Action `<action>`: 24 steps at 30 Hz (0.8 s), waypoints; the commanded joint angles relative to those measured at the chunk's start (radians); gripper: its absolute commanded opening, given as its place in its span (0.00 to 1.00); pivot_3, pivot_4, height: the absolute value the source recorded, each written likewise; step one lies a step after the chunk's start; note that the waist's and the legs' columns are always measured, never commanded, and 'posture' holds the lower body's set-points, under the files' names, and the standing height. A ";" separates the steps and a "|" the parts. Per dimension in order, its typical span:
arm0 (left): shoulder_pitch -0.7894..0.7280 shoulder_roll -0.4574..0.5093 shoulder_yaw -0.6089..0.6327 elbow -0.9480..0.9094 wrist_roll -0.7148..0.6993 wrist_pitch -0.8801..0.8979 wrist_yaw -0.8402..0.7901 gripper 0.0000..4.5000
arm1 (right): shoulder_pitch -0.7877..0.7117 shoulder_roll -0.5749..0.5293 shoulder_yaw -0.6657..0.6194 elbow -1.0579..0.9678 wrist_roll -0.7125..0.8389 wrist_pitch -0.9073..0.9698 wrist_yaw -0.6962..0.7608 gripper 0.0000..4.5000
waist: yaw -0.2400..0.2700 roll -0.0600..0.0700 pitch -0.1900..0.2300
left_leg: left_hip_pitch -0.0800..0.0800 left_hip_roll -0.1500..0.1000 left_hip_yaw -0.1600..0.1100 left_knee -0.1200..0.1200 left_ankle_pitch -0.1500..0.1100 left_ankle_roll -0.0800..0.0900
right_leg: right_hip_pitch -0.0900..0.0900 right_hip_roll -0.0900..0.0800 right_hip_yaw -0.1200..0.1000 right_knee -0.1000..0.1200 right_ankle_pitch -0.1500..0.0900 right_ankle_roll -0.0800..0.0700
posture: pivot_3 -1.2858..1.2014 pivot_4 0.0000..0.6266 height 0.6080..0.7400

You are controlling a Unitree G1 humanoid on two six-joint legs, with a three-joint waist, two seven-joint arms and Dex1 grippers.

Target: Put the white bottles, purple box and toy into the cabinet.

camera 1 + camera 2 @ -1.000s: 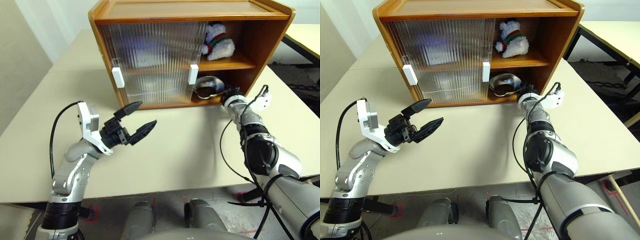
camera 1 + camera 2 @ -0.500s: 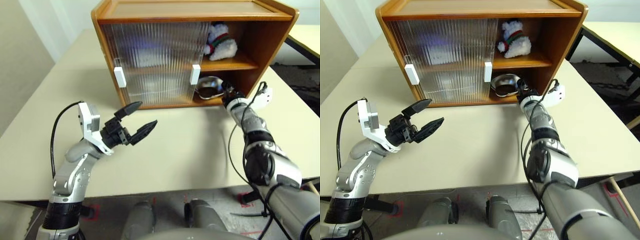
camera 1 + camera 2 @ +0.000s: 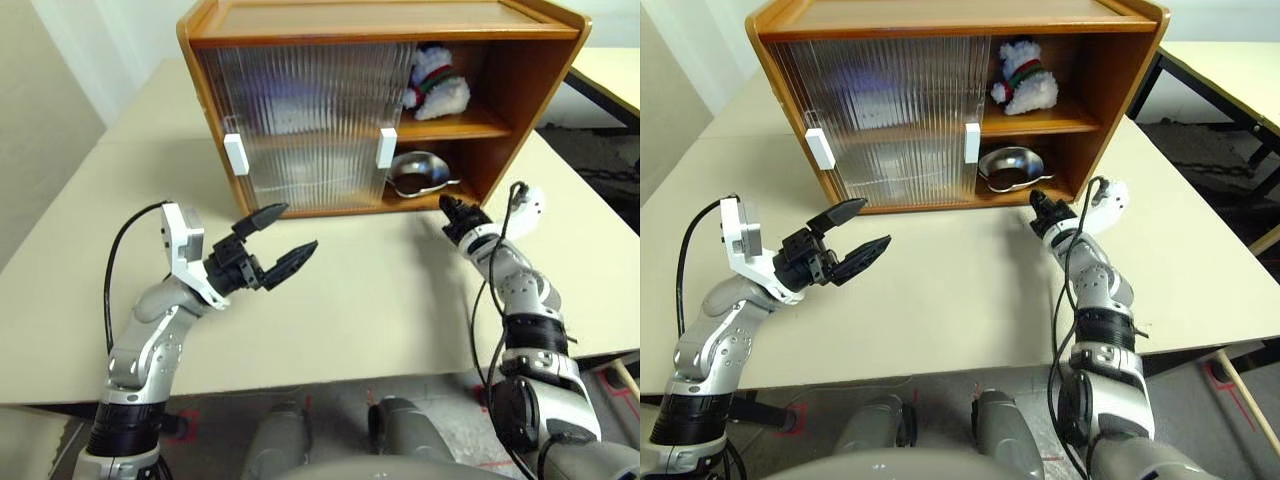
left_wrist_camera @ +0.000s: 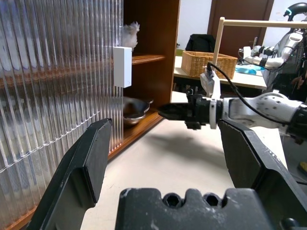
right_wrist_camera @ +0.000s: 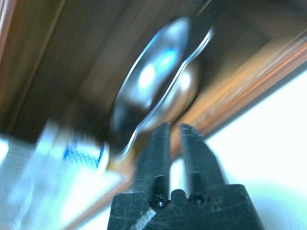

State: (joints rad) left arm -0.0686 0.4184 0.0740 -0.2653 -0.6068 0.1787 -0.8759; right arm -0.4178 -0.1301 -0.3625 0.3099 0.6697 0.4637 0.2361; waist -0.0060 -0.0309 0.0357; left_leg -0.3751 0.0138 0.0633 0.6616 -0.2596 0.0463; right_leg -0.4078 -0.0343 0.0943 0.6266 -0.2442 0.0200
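Note:
The cabinet (image 3: 520,75) stands at the far side of the table, its ribbed sliding doors (image 3: 300,120) covering the left part and the right part open. On the upper shelf sits the toy (image 3: 437,82), white and fluffy with a red-and-green scarf. My right gripper (image 3: 447,206) is shut and empty, just outside the lower shelf above the table. The left gripper (image 3: 299,226) hangs open over the table in front of the doors, holding nothing. Only pale blurs show behind the doors, so the white bottles and purple box are hidden.
A shiny steel bowl (image 3: 420,172) lies on the open lower shelf, close ahead of the right gripper (image 5: 175,127). White handles (image 3: 235,153) sit on the doors. The beige table (image 3: 380,300) spreads in front. A second table (image 3: 610,70) stands at the right.
My right gripper has drawn back out of the lower shelf toward me, rolled, and shut its fingers. The bowl stays on the shelf. The left arm has kept still.

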 commanded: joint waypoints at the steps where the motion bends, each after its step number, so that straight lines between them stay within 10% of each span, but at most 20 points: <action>1: 0.012 0.011 0.003 -0.026 0.002 0.010 0.008 1.00 | 0.106 -0.052 0.155 -0.171 -0.098 -0.014 0.120 0.01 | 0.002 0.000 0.000 | 0.000 0.000 0.000 0.000 0.000 0.000 | 0.000 0.000 0.000 0.000 0.000 0.000 | 0.59 0.00 1.00; 24: 0.013 0.004 -0.006 -0.037 0.004 0.012 0.032 1.00 | -0.209 0.079 0.399 -0.154 -0.294 -0.143 0.223 0.01 | 0.032 -0.003 -0.001 | -0.001 0.000 -0.001 0.000 -0.004 -0.006 | -0.001 -0.003 -0.003 0.001 0.000 -0.002 | 0.59 0.00 1.00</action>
State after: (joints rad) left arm -0.0593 0.4247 0.0770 -0.2865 -0.6089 0.1829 -0.8495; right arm -0.6160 -0.0507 0.0449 0.1302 0.3928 0.3407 0.4713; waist 0.0259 -0.0337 0.0350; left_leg -0.3760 0.0137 0.0618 0.6620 -0.2635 0.0394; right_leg -0.4090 -0.0377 0.0908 0.6271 -0.2441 0.0177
